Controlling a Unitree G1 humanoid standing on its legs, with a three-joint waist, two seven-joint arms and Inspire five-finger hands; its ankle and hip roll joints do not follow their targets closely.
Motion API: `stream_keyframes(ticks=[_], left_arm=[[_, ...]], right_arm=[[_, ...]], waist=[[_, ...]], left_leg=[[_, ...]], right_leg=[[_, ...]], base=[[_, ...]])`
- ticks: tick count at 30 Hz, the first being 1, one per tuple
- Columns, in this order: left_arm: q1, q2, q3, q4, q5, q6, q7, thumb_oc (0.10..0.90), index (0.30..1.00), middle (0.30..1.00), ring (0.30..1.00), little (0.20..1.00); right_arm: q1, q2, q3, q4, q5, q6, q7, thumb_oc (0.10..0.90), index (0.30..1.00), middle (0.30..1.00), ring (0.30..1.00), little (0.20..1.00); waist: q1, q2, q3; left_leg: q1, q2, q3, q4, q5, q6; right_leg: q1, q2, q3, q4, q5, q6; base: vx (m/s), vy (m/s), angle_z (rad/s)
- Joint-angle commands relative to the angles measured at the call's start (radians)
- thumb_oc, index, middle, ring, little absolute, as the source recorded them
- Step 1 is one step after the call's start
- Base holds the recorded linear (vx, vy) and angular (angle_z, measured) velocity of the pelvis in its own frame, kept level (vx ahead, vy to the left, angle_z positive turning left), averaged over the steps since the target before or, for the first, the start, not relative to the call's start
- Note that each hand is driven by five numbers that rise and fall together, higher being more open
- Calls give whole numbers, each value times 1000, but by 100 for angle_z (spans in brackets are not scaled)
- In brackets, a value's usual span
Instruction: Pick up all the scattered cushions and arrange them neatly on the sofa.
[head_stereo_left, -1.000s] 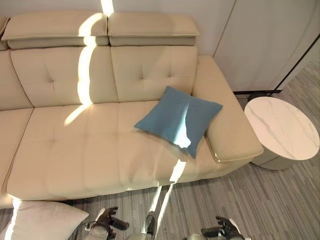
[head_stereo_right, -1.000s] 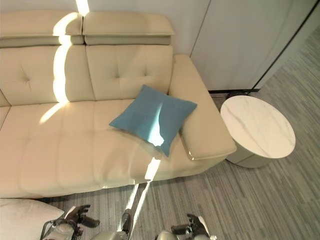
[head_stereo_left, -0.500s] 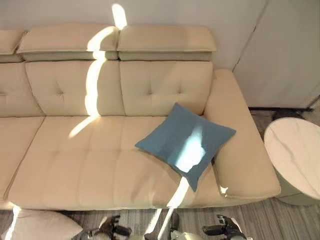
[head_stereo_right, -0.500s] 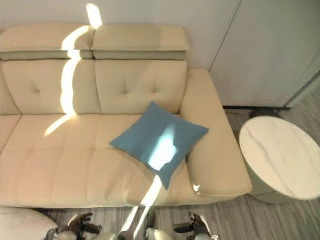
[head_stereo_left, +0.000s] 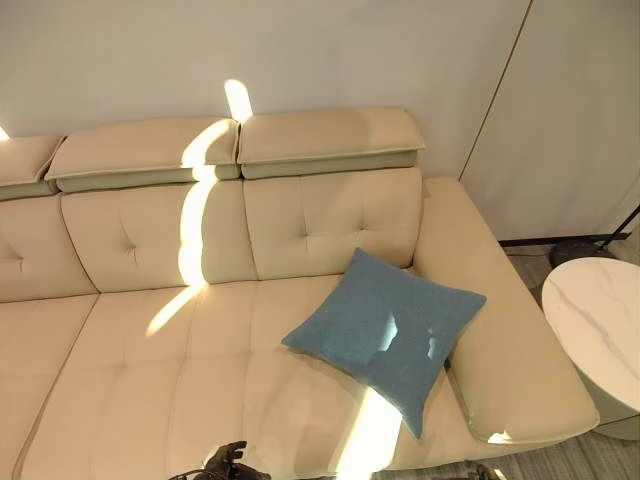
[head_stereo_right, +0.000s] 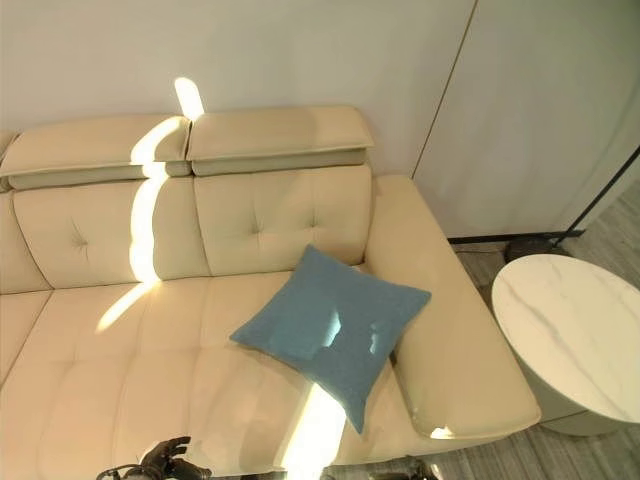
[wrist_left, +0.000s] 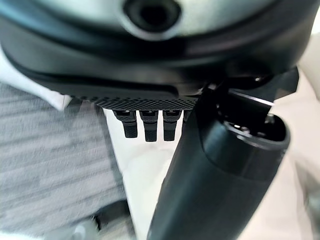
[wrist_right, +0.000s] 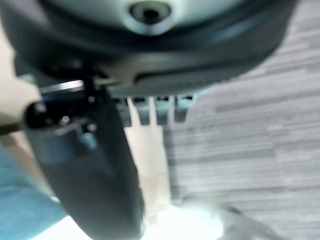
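A blue square cushion lies tilted on the right end of the cream sofa, its corner against the armrest. My left hand shows at the bottom edge, low in front of the seat. In its wrist view the left hand is open and holds nothing, and a white cushion corner shows beside it over grey carpet. My right hand is open too and empty, with a patch of blue cushion past its thumb.
A round white marble side table stands right of the sofa. A black stand base sits on the floor behind the table. Grey striped carpet covers the floor. Wall panels rise behind the sofa.
The camera has tilted up: the sofa and blue cushion sit lower in view, and the white floor cushion and most of both hands have slid past the bottom edge. The blue cushion itself has not moved.
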Motion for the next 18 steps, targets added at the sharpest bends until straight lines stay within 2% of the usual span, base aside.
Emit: stream_keyframes(ticks=[1,5,6,8,10,14,18], left_arm=[[-79,58,46,-54,-60,-57,20,800,900,900,900,900],[-81,112,79,-154,-101,-74,26,800,900,900,900,900],[-85,141,97,-220,-122,-83,33,800,900,900,900,900],[-82,151,104,-250,-129,-85,32,800,900,900,900,900],[-71,181,118,-352,-132,-94,38,800,900,900,900,900],[-70,196,123,-415,-109,-93,46,800,900,900,900,900],[-100,202,115,-436,-101,-90,60,800,900,900,900,900]], right_arm=[[-60,-123,-39,-37,35,-56,-27,800,900,900,900,900],[-59,-176,-75,-105,48,-64,-26,800,900,900,900,900],[-58,-212,-94,-161,50,-71,-27,800,900,900,900,900],[-54,-224,-100,-185,46,-71,-26,800,900,900,900,900],[-31,-262,-141,-311,45,-77,-30,800,900,900,900,900],[-6,-255,-181,-421,81,-94,-27,800,900,900,900,900],[-32,-218,-175,-401,165,-106,-20,800,900,900,900,900]], waist=[[28,-60,7],[27,-57,5],[26,-57,4],[26,-56,4],[20,-54,0],[10,-51,-7],[7,-49,-6]], left_leg=[[1,15,2,18,-89,-18],[5,11,2,10,-88,-16],[6,9,1,6,-88,-15],[8,9,3,5,-89,-15],[13,9,6,2,-94,-13],[22,9,14,2,-103,-13],[23,9,15,2,-106,-12]], right_leg=[[-52,-12,10,5,-39,67],[-53,-17,10,5,-37,74],[-54,-19,11,5,-36,77],[-53,-19,11,5,-37,78],[-49,-22,12,5,-38,81],[-44,-23,18,5,-40,86],[-46,-24,21,5,-38,87]], base=[[9,40,-3],[4,33,-2],[0,0,0],[0,0,0],[26,43,-1],[32,27,-2],[4,2,-1]])
